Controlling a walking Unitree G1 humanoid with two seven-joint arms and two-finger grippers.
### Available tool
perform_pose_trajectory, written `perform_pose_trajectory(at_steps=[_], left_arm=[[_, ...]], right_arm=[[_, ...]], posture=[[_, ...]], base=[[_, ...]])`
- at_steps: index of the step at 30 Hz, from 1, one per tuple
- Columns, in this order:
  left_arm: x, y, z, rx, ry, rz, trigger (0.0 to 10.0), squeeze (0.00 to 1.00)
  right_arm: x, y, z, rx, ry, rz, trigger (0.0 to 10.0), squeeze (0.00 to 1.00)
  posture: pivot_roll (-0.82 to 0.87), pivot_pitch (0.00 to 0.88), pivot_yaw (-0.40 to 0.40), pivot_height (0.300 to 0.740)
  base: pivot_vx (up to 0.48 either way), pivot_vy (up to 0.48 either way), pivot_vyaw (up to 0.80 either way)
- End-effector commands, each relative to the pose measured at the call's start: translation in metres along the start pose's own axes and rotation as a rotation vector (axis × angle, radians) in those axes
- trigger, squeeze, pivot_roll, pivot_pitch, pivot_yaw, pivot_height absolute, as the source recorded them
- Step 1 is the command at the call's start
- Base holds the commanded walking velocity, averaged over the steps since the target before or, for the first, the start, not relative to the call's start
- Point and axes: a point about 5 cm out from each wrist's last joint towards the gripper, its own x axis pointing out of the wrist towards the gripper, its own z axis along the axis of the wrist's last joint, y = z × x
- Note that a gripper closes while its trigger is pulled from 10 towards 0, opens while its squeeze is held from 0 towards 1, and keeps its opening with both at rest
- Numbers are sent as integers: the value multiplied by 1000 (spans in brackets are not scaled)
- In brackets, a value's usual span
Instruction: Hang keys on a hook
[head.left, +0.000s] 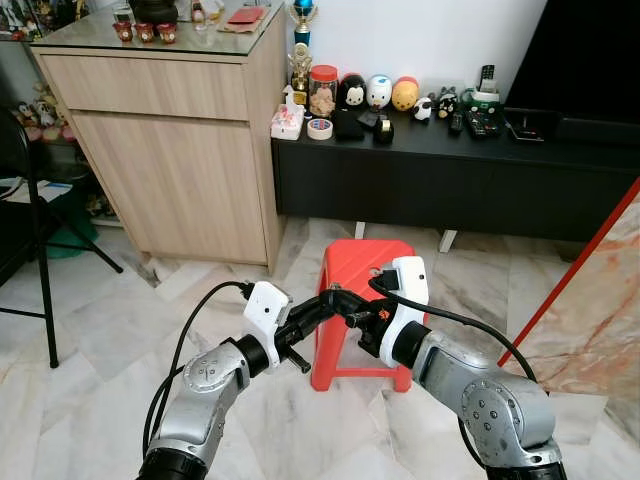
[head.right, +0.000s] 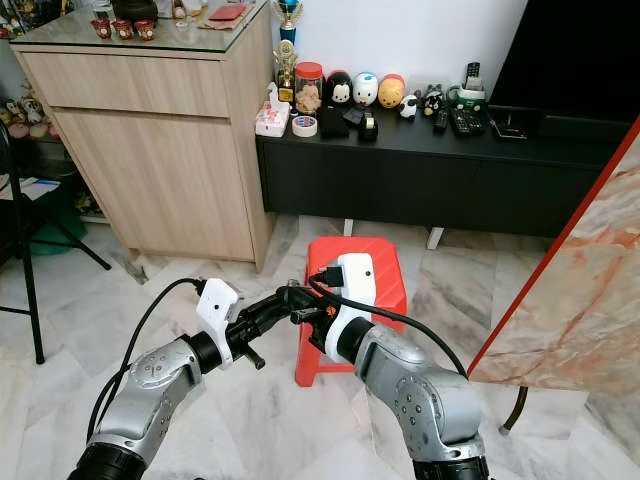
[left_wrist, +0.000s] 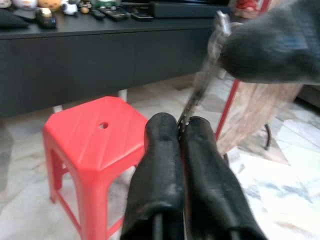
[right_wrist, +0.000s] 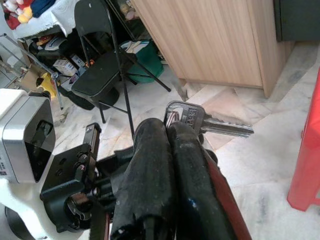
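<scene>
My two grippers meet tip to tip in front of me, above the red stool (head.left: 355, 262). A silver key (right_wrist: 215, 126) on a ring sticks out from the tips of my right gripper (right_wrist: 168, 125), which is shut on its head. In the left wrist view the keys (left_wrist: 204, 70) run as a blurred silver strip from the right gripper's fingers (left_wrist: 270, 47) down into the tips of my left gripper (left_wrist: 180, 122), which is shut on their lower end. From the head camera the left gripper (head.left: 332, 299) and right gripper (head.left: 352, 305) touch, hiding the keys.
A light wooden cabinet (head.left: 170, 150) stands at the back left, with a black low console (head.left: 450, 170) carrying figurines and remotes beside it. A black folding chair (head.left: 30, 210) is at the left. A marble slab with a red edge (head.left: 600, 290) leans at the right. The floor is marble tile.
</scene>
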Motion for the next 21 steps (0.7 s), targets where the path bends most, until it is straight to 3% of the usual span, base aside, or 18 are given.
perform_pose_trajectory(at_steps=[1, 12, 17, 18, 21], left_arm=[[1, 2, 4, -4, -20, 5, 0, 0], [1, 3, 4, -10, -20, 9, 0, 0], [0, 2, 3, -10, -16, 7, 0, 0], [0, 2, 2, -11, -14, 5, 0, 0], [0, 2, 2, -12, -12, 3, 0, 0]], right_arm=[[0, 1, 3, -15, -10, -5, 10000, 0], [-1, -1, 4, -16, -14, -14, 10000, 0], [-3, -10, 5, 1, -24, -67, 10000, 0], [-3, -15, 4, 10, -25, -96, 10000, 969], [-4, -19, 4, 8, -25, -112, 10000, 1000]], posture=[[9, 40, -60, 740], [10, 39, -62, 740], [10, 39, -62, 740], [10, 41, -61, 740], [10, 41, -61, 740]], base=[[0, 0, 0], [0, 0, 0], [0, 0, 0], [0, 0, 0], [0, 0, 0]])
